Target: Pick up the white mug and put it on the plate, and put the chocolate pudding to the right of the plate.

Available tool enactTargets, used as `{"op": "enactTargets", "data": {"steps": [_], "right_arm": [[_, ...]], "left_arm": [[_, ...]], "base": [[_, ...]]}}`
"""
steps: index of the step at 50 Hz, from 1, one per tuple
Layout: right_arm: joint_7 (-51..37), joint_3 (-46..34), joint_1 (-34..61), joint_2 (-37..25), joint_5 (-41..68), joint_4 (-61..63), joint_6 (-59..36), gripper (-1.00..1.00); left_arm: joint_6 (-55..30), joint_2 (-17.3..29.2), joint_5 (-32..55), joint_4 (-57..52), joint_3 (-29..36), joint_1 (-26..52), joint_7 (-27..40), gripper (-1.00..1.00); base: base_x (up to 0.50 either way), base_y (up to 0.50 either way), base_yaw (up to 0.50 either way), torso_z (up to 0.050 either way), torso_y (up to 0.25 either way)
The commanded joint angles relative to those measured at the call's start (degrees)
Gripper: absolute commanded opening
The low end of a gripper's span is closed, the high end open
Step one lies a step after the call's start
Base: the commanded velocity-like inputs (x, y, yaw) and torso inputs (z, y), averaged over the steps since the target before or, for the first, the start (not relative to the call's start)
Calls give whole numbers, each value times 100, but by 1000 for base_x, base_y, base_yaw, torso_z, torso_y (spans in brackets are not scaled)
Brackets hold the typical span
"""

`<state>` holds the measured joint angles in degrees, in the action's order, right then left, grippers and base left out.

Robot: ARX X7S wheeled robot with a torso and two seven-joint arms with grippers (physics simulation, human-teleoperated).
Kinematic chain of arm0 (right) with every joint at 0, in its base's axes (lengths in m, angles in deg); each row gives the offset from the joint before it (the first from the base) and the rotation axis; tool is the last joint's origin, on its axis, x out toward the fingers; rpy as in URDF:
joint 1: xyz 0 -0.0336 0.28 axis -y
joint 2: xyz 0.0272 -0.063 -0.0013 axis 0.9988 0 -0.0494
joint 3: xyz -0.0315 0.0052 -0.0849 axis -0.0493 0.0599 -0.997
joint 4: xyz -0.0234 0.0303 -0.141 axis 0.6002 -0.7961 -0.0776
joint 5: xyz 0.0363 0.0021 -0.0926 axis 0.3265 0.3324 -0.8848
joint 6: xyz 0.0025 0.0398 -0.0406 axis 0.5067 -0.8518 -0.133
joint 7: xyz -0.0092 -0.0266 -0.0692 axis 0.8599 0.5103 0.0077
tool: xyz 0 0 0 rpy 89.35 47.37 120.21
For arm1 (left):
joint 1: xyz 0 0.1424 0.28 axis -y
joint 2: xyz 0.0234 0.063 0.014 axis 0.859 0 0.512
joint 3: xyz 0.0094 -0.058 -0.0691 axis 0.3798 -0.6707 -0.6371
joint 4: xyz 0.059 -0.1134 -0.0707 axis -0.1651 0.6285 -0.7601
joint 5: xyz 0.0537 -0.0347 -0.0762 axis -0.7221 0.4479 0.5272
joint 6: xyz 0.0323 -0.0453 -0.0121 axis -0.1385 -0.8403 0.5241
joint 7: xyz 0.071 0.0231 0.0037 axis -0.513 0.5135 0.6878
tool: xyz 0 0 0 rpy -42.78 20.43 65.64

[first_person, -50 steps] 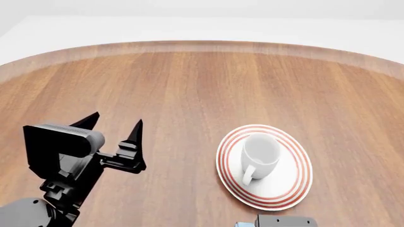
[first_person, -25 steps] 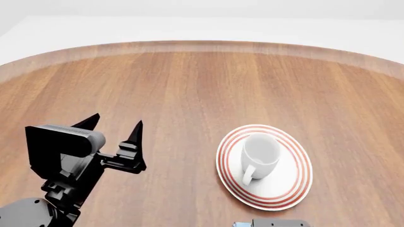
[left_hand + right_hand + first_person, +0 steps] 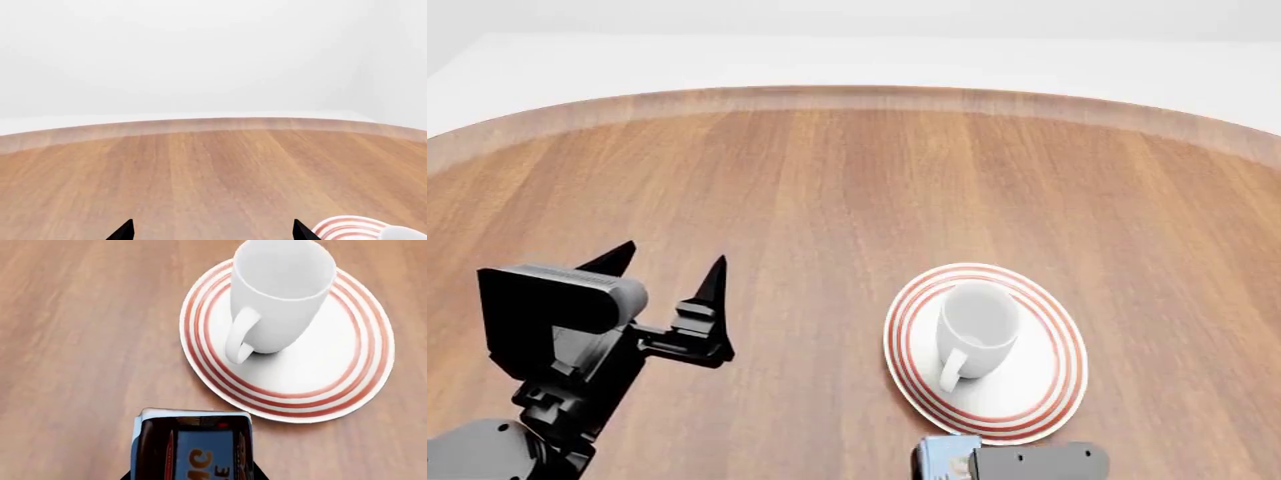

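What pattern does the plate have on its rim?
Concentric red rings on white plate, clearest in the right wrist view.

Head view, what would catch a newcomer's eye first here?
The red-ringed plate near the table's front right, with the white mug standing upright on it. Next, the black left gripper, open over bare wood. In the right wrist view, the pudding sits in the right gripper.
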<state>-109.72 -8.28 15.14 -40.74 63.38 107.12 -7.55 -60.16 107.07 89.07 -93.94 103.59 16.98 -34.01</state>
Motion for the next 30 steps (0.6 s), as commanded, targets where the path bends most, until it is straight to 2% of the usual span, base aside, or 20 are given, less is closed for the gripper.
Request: {"op": "enactTargets", "data": {"steps": [1, 7, 16, 30], "right_arm": [[-282, 552, 490, -598, 684, 972, -67, -100], [-277, 1052, 803, -1386, 1575, 1295, 242, -100], [-113, 1573, 617, -2317, 2059, 1483, 748, -100], [-233, 2357, 60, -3666, 1892, 1524, 1536, -100]], "left_arm": [[21, -25, -45, -76, -125, -43, -108, 100], [37, 45, -31, -129, -145, -55, -75, 100], [-10, 84, -33, -209, -166, -31, -17, 100], [-52, 104, -39, -249, -191, -12, 12, 100]], "base": [[0, 0, 0, 0, 0], [0, 0, 0, 0, 0], [0, 0, 0, 0, 0], [0, 0, 0, 0, 0]]}}
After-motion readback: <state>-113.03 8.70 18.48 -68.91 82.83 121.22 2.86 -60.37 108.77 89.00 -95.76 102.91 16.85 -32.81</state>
